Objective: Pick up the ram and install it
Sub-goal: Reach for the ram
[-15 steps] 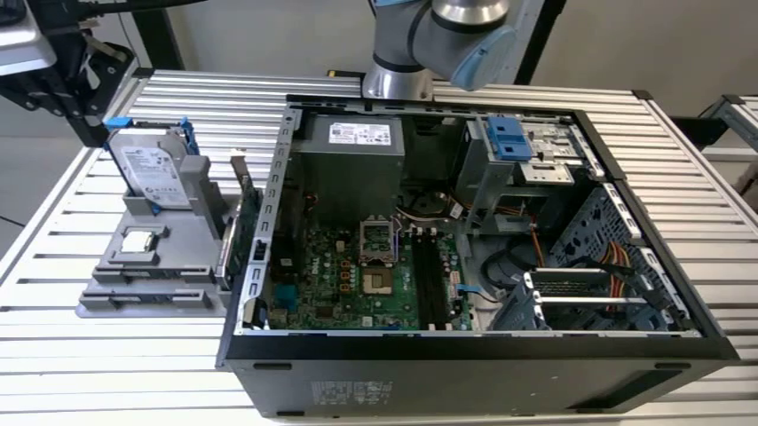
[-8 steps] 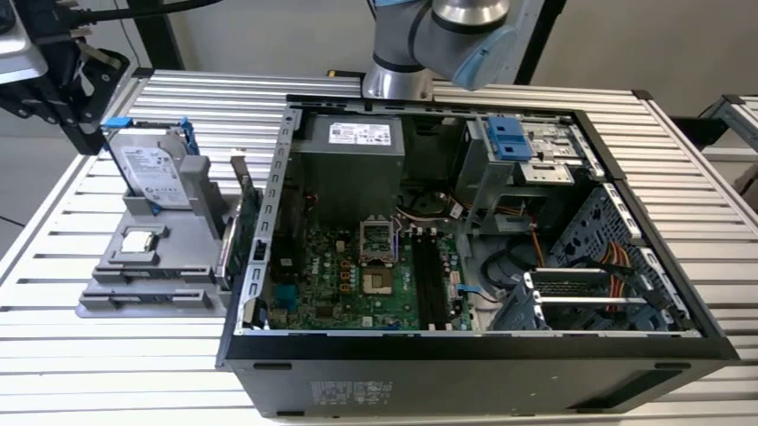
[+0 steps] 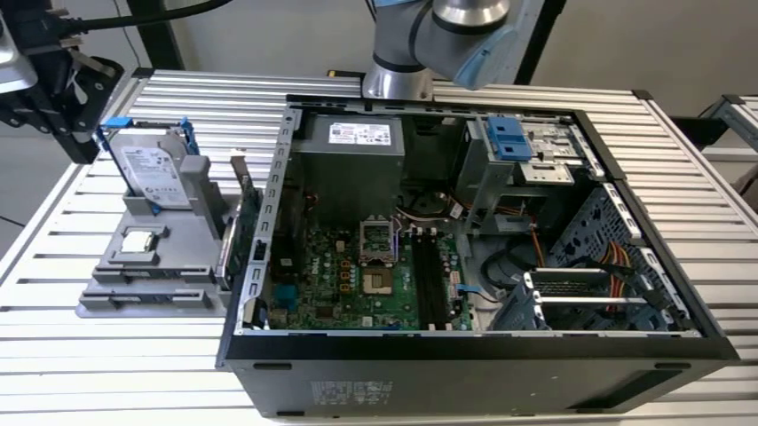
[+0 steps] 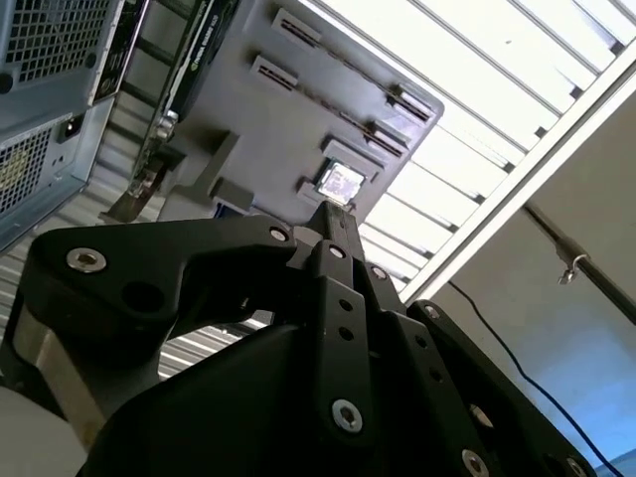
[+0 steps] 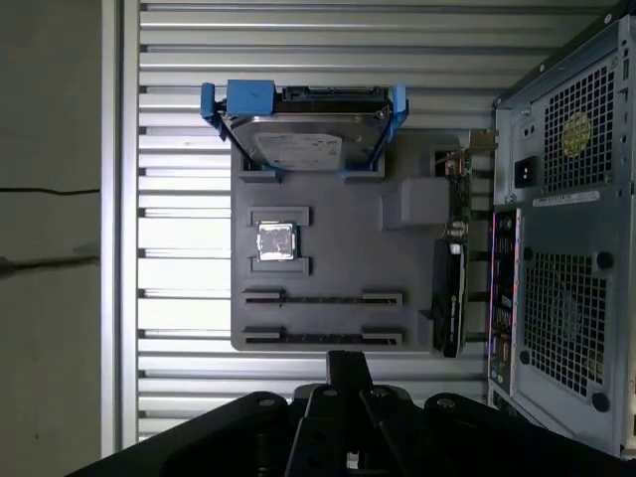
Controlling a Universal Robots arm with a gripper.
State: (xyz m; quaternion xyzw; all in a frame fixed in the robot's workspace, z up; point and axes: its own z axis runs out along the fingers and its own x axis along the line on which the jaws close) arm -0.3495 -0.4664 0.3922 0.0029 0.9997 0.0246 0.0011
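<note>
Exterior view showed the gripper (image 3: 78, 142) hanging high at ten o'clock of the open computer case (image 3: 282, 177), just off the eleven o'clock corner of the grey fixture (image 3: 166, 262). In both wrist views its fingers (image 5: 348, 370) looked drawn fully together, with nothing seen between them. The ram could not be picked out for certain: the fixture's two long slots (image 5: 323, 297) read as thin dark lines, perhaps a stick on edge, perhaps bare grooves. Judged from that, a descent with the fingers together would strike a stick's top edge rather than straddle it, and a skewed grip could jam it at the motherboard's memory slots (image 3: 429, 275). In the exterior view, the hard drive (image 3: 152, 169) stood at twelve o'clock of the fixture's slots with the processor chip (image 3: 140, 240) between, and the green card (image 3: 245, 240) stood on edge at three o'clock. The case wall barred a straight path to the motherboard.
</note>
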